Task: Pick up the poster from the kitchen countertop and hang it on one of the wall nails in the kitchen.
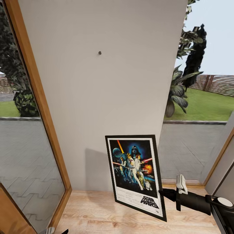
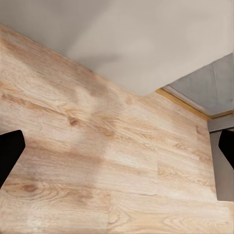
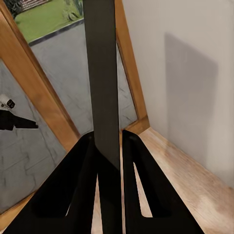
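The Star Wars poster hangs upright and a little tilted above the wooden floor, in front of the light-grey wall. My right gripper is shut on its right edge near the lower corner. In the right wrist view the poster shows edge-on as a dark slab clamped between the two black fingers. A tiny dark wall nail sits high on the wall, well above the poster's top. My left gripper is open over bare floor, its black fingertips far apart.
The narrow grey wall panel stands between two wood-framed glass panes, with garden and paving outside. Light wooden floor runs up to the wall's foot. A wooden frame post borders the wall on the left.
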